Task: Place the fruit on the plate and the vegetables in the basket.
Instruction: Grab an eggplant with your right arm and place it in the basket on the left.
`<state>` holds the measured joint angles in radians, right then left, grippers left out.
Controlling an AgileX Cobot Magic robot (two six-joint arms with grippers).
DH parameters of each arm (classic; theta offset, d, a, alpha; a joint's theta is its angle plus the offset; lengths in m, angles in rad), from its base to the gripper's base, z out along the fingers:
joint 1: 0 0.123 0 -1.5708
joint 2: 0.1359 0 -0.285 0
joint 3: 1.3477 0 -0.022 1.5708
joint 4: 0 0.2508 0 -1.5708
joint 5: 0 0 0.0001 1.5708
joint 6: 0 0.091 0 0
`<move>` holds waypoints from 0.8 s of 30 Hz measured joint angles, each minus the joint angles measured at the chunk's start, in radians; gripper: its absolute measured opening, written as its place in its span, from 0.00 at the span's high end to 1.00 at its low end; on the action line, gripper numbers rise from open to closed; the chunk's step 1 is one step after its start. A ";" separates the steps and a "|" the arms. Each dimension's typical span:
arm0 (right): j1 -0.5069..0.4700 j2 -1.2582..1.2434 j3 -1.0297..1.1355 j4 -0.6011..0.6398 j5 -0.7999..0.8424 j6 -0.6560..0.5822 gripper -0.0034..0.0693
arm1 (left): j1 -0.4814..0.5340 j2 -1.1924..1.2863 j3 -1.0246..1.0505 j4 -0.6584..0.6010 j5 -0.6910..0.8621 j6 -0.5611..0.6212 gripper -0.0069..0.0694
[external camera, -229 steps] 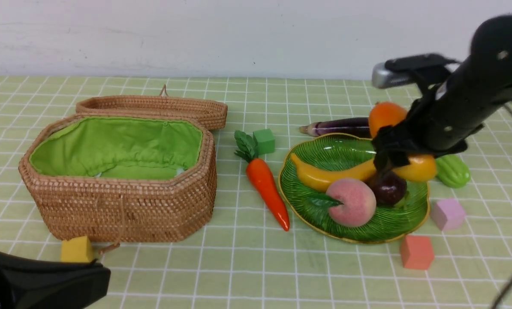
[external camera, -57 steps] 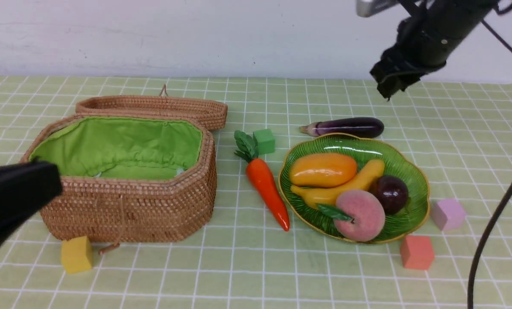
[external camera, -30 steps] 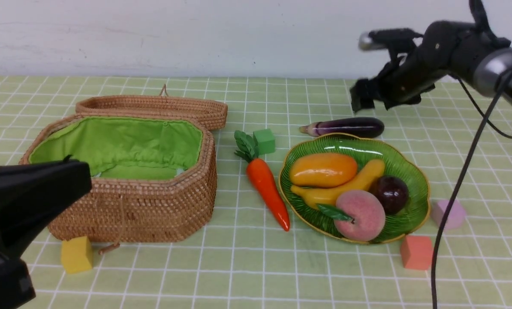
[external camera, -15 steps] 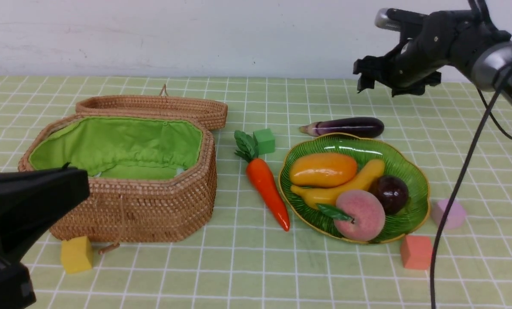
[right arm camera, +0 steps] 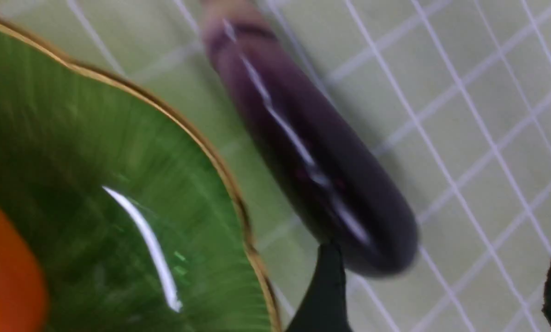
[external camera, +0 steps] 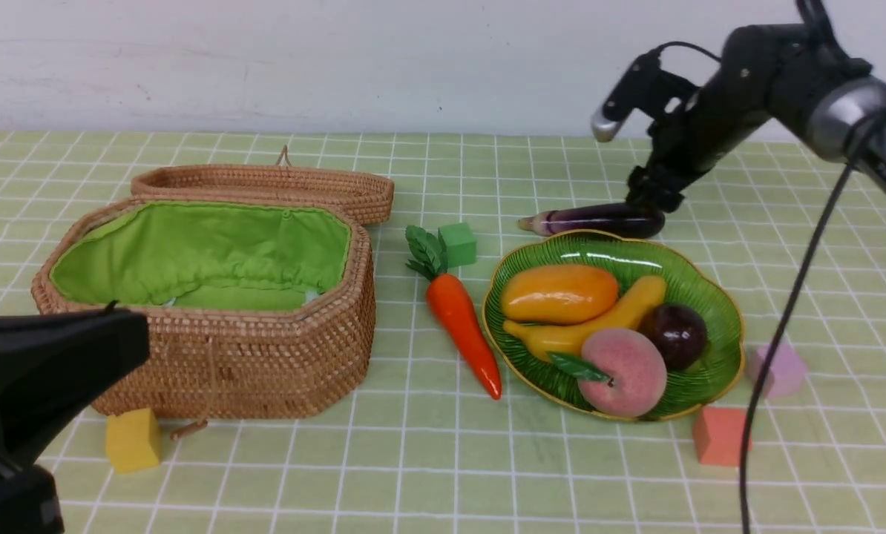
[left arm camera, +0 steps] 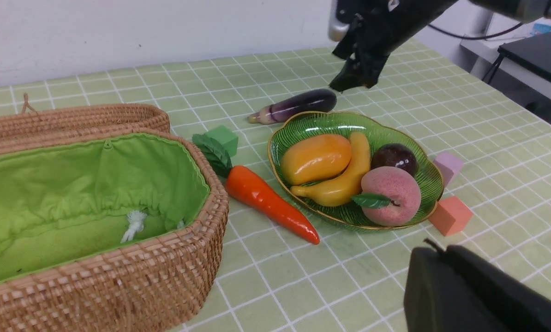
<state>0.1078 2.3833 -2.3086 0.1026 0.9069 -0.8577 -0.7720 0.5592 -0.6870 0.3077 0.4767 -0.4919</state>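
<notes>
Jaws of the left gripper (external camera: pixel 50 363), nearest, are closed and empty. Carrot (external camera: pixel 461 322) lies between open basket (external camera: pixel 265 363) and plate (external camera: pixel 621 256), which holds the four fruits (external camera: pixel 562 294). Behind it lies the eggplant (external camera: pixel 606 219), right gripper (external camera: pixel 649 199) gaping empty over its rounded end.

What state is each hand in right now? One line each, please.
Left hand: closed, nothing seen in it.
Right hand: open, empty, at the thick end of the eggplant.
</notes>
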 joint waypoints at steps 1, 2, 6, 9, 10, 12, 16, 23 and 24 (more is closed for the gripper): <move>-0.012 0.000 -0.001 0.016 0.000 -0.031 0.15 | 0.000 0.000 0.000 0.000 0.000 0.000 0.89; -0.017 0.000 -0.001 0.019 0.001 -0.044 0.15 | 0.000 0.000 0.000 0.000 0.001 0.000 0.89; -0.049 0.004 -0.001 0.105 0.005 -0.188 0.15 | 0.000 0.000 0.000 0.000 0.001 0.000 0.89; -0.066 0.031 -0.002 0.210 -0.015 -0.315 0.15 | 0.000 0.000 0.000 0.000 0.001 0.000 0.89; -0.068 0.036 -0.002 0.223 -0.019 -0.331 0.15 | 0.000 0.000 0.000 0.000 0.001 0.000 0.89; -0.068 0.050 -0.002 0.248 -0.029 -0.360 0.15 | 0.000 0.000 0.000 0.000 0.002 0.000 0.89; -0.068 0.074 -0.002 0.285 -0.043 -0.417 0.15 | 0.000 0.000 0.000 0.000 0.005 0.000 0.89; -0.068 0.091 -0.002 0.288 -0.079 -0.446 0.17 | 0.000 0.000 0.000 0.000 0.008 0.000 0.89; -0.068 0.097 -0.002 0.288 -0.093 -0.446 0.18 | 0.000 0.000 0.000 0.000 0.008 0.000 0.89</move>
<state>0.0403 2.4805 -2.3106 0.3902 0.8142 -1.3033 -0.7720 0.5592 -0.6870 0.3077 0.4846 -0.4919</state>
